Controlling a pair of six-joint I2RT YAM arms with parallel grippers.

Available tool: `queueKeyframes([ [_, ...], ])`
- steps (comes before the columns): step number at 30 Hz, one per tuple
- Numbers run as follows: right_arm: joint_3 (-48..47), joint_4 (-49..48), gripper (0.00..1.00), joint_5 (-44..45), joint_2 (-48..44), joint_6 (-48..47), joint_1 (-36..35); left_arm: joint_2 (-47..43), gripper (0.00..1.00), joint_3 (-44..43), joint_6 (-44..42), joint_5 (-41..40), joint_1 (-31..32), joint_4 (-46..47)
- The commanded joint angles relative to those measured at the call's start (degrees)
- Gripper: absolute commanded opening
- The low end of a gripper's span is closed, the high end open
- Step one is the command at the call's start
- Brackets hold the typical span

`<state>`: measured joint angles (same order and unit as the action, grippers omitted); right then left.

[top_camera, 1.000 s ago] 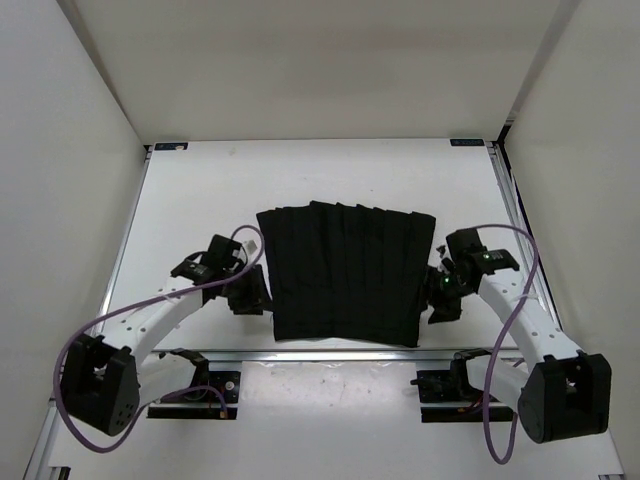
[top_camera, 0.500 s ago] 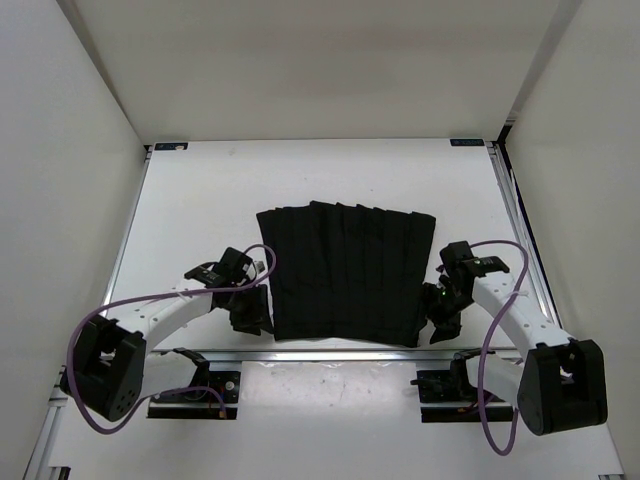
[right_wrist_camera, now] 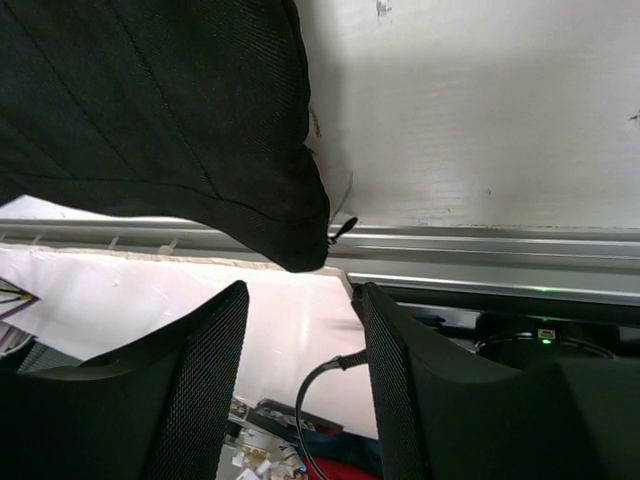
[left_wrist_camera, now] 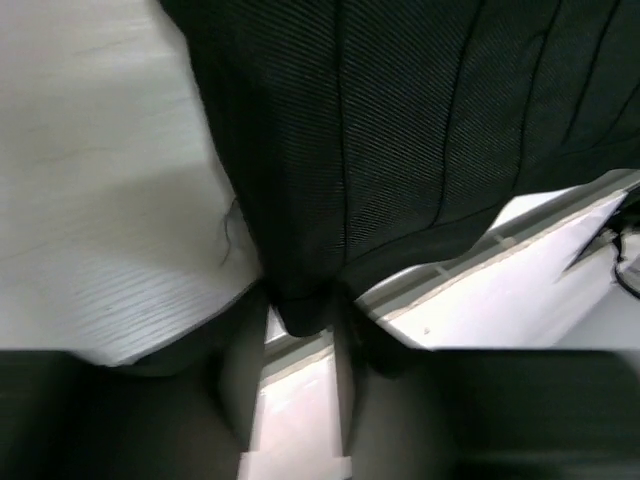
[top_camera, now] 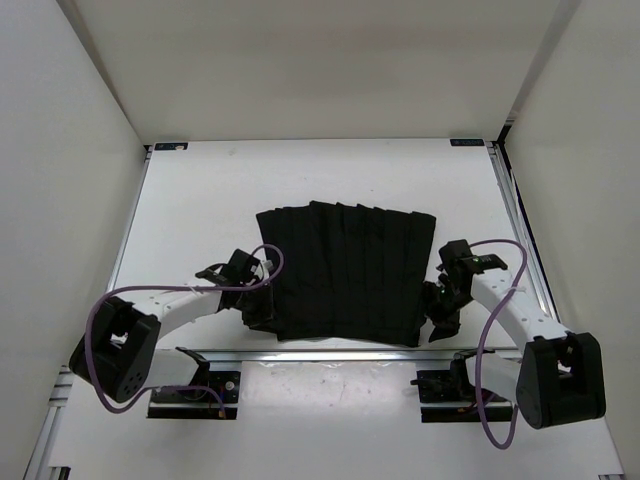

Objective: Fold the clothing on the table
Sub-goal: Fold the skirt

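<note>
The skirt (top_camera: 345, 270) lies flat on the counter (top_camera: 200, 200), pleats running away from me and its near hem along the front rail (right_wrist_camera: 480, 245). I judge it light, limp and thin. It should drape and sag the moment I lift it, and the pleats could fan or slide over one another if I drag it. The weave looks matte, so I don't expect it to slip once pinched. The two near corners are the places to hold, taken low and evenly so the hem rises as one straight line.

My left hand (left_wrist_camera: 300, 315) has the near-left corner sitting between its fingers, which stand partway apart. I cannot tell whether they press the cloth yet. My right hand (right_wrist_camera: 302, 300) is wide and holds nothing, and the near-right corner pokes out over the rail just above the gap, not yet between the fingers.

A second ago my left hand was farther up the skirt's left edge, and it has since come down and in to the corner. My right hand has dropped a little toward its corner. The skirt has not shifted
</note>
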<state>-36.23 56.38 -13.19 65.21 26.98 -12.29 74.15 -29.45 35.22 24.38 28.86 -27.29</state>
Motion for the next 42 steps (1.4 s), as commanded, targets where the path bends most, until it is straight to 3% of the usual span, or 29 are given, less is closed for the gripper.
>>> queueKeyframes([
  [1, -2.0, -1.5, 0.55, 0.8, 0.8, 1.3, 0.4, 1.8, 0.32, 2.9, 1.4, 0.0, 1.6, 5.0],
  [2, -1.9, -2.1, 0.54, 1.1, 1.1, 1.4, 0.4, 2.7, 0.27, 3.3, 1.7, 0.1, 1.6, 5.5],
  [4, -1.8, -3.3, 0.53, 1.3, 1.8, 2.5, 0.3, 3.2, 0.03, 3.3, 1.5, -0.2, 1.6, 5.4],
  [5, -1.6, -4.1, 0.53, 1.4, 2.3, 2.5, 0.3, 3.2, 0.00, 2.9, 1.3, -0.8, 2.1, 5.1],
  [17, 2.8, -9.4, 0.42, 4.2, 5.0, 7.0, -1.4, -2.1, 0.00, 2.7, 0.3, -1.8, -1.9, 0.4],
  [27, 7.6, -17.2, 0.36, -0.4, 8.9, 10.4, -4.0, -0.9, 0.00, 2.2, -1.5, -1.4, -3.5, -0.6],
  [32, 8.6, -18.5, 0.26, -1.6, 7.3, 11.0, -5.7, -0.1, 0.00, 2.6, -1.8, -1.2, -3.3, 0.0],
  [35, 10.5, -19.6, 0.02, -1.6, 8.8, 10.5, -4.3, 0.8, 0.00, 3.3, -1.6, -0.6, -3.2, 1.3],
  [39, 6.0, -19.9, 0.00, 0.6, 6.8, 10.8, -3.9, 0.1, 0.00, 2.2, -1.9, 1.3, -5.5, 3.0],
  [42, -1.2, -21.0, 0.01, 1.4, 6.8, 7.4, 1.0, 1.6, 0.00, -3.5, -2.8, 1.5, -9.3, 3.5],
])
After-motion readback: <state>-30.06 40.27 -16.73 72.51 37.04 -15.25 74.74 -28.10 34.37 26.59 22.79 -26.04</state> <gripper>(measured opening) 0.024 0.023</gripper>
